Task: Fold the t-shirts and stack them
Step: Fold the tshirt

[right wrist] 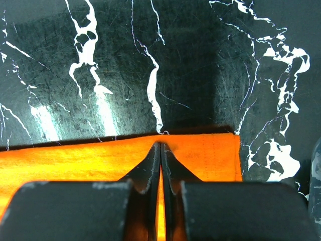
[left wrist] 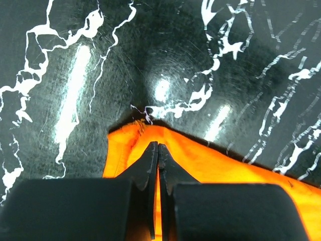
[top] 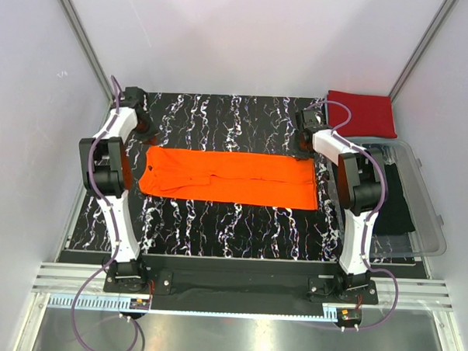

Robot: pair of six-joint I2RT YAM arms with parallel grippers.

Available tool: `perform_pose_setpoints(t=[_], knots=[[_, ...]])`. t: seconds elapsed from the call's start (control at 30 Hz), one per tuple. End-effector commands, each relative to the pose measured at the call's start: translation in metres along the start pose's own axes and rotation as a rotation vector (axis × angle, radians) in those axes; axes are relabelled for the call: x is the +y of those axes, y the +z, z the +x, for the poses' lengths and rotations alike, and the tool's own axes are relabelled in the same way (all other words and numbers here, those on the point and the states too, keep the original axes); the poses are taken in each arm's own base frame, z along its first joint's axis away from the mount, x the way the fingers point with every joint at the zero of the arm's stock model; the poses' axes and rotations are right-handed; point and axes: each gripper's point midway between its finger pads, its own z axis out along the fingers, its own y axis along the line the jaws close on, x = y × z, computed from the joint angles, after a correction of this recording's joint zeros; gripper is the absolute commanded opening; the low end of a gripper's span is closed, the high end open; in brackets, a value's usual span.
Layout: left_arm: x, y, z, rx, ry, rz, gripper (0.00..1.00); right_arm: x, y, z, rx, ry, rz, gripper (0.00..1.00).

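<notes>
Left pincer (left wrist: 158, 146), tips pressed together, pinches the far edge of the orange t-shirt (top: 234, 178) at a puckered corner; right pincer (right wrist: 161, 145), likewise closed, nips the same far edge near its other corner. The shirt lies as a long band flat across the black marbled counter (top: 221, 113), with the red t-shirt (top: 365, 111) folded at the far right corner. Both holds sit at the very rim of the cloth, so it may slip free. Uneven lifting could skew the fold, and the left may hold only one layer.
</notes>
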Motion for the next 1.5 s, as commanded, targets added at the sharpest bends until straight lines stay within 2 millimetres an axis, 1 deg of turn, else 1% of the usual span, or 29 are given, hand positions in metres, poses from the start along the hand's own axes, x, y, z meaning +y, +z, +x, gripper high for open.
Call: perform_pose_setpoints(t=[0.0, 0.07, 0.2, 0.27, 0.37, 0.57, 0.7, 0.73, 0.8, 0.83, 0.87, 0.9, 0.93, 0.97, 1.0, 1.03, 1.07, 1.1, 1.13, 1.17, 1.2, 1.23, 1.27, 1.3, 1.33, 1.37, 1.4, 1.43, 1.47], knots=[[0.009, 0.019, 0.0, 0.0, -0.015, -0.045, 0.01, -0.003, -0.011, -0.012, -0.036, 0.012, -0.007, 0.06], [0.021, 0.021, 0.003, -0.002, -0.03, -0.098, 0.0, -0.007, -0.008, -0.011, -0.031, 0.016, 0.003, 0.06], [0.034, 0.029, 0.005, -0.001, -0.031, -0.155, 0.0, -0.018, -0.001, -0.008, -0.018, 0.035, 0.026, 0.05], [0.032, 0.033, 0.005, 0.006, -0.033, -0.148, 0.0, -0.017, 0.0, -0.007, -0.013, 0.039, 0.02, 0.05], [0.036, 0.038, 0.006, 0.011, -0.036, -0.162, 0.0, -0.019, 0.001, -0.006, -0.013, 0.045, 0.028, 0.05], [0.047, 0.038, 0.003, -0.008, -0.062, -0.217, 0.0, -0.036, 0.006, -0.004, -0.01, 0.092, 0.076, 0.03], [0.042, 0.04, -0.003, -0.013, -0.073, -0.187, 0.0, -0.04, 0.012, 0.001, 0.004, 0.093, 0.093, 0.03], [0.033, 0.039, -0.008, -0.015, -0.071, -0.149, 0.0, -0.039, 0.012, 0.0, 0.003, 0.093, 0.088, 0.02], [0.025, 0.041, -0.011, -0.016, -0.069, -0.118, 0.0, -0.034, 0.01, -0.005, -0.004, 0.088, 0.064, 0.03], [0.02, 0.04, -0.02, -0.034, -0.071, -0.101, 0.0, -0.033, 0.007, -0.009, -0.013, 0.09, 0.058, 0.03], [0.018, 0.048, -0.02, -0.025, -0.073, -0.091, 0.0, -0.031, 0.005, -0.013, -0.022, 0.09, 0.052, 0.05], [0.012, 0.051, -0.023, -0.026, -0.075, -0.074, 0.0, -0.029, -0.002, -0.023, -0.045, 0.094, 0.041, 0.06], [0.003, 0.05, -0.035, -0.043, -0.079, -0.033, 0.0, -0.028, -0.006, -0.028, -0.06, 0.097, 0.037, 0.07], [0.001, 0.06, -0.033, -0.031, -0.085, -0.027, 0.0, -0.027, -0.009, -0.034, -0.075, 0.095, 0.035, 0.08], [-0.006, 0.057, -0.049, -0.067, -0.106, -0.006, 0.0, -0.027, -0.017, -0.045, -0.113, 0.105, 0.029, 0.1], [-0.015, 0.058, -0.054, -0.067, -0.118, 0.034, 0.0, -0.026, -0.023, -0.047, -0.122, 0.106, 0.025, 0.12], [-0.021, 0.072, -0.054, -0.051, -0.139, 0.058, 0.0, -0.023, -0.029, -0.056, -0.16, 0.114, 0.003, 0.14], [-0.034, 0.073, -0.06, -0.047, -0.152, 0.121, 0.0, -0.022, -0.041, -0.062, -0.19, 0.12, -0.013, 0.15], [-0.051, 0.062, -0.088, -0.11, -0.162, 0.186, 0.0, -0.018, -0.048, -0.065, -0.203, 0.127, -0.035, 0.15], [-0.061, 0.075, -0.094, -0.118, -0.209, 0.232, 0.0, -0.016, -0.059, -0.068, -0.218, 0.142, -0.052, 0.15], [-0.081, 0.067, -0.108, -0.141, -0.222, 0.332, 0.0, -0.015, -0.063, -0.069, -0.222, 0.149, -0.063, 0.13], [-0.09, 0.069, -0.113, -0.149, -0.244, 0.385, 0.0, -0.012, -0.067, -0.068, -0.219, 0.159, -0.086, 0.12], [-0.105, 0.06, -0.133, -0.21, -0.289, 0.474, 0.0, -0.011, -0.073, -0.07, -0.229, 0.177, -0.094, 0.11], [-0.117, 0.052, -0.137, -0.208, -0.301, 0.554, 0.0, -0.012, -0.073, -0.064, -0.217, 0.183, -0.092, 0.1], [-0.119, 0.055, -0.131, -0.19, -0.328, 0.592, 0.02, -0.014, -0.074, -0.061, -0.208, 0.194, -0.088, 0.09], [-0.128, 0.03, -0.155, -0.254, -0.373, 0.691, 0.02, -0.012, -0.076, -0.059, -0.203, 0.202, -0.1, 0.08], [-0.13, 0.03, -0.142, -0.2, -0.403, 0.742, 0.03, -0.011, -0.075, -0.053, -0.187, 0.204, -0.107, 0.08], [-0.133, 0.021, -0.144, -0.194, -0.422, 0.783, 0.04, -0.007, -0.075, -0.05, -0.174, 0.207, -0.127, 0.06], [-0.134, 0.004, -0.152, -0.199, -0.439, 0.817, 0.05, -0.007, -0.073, -0.044, -0.156, 0.215, -0.132, 0.06]])
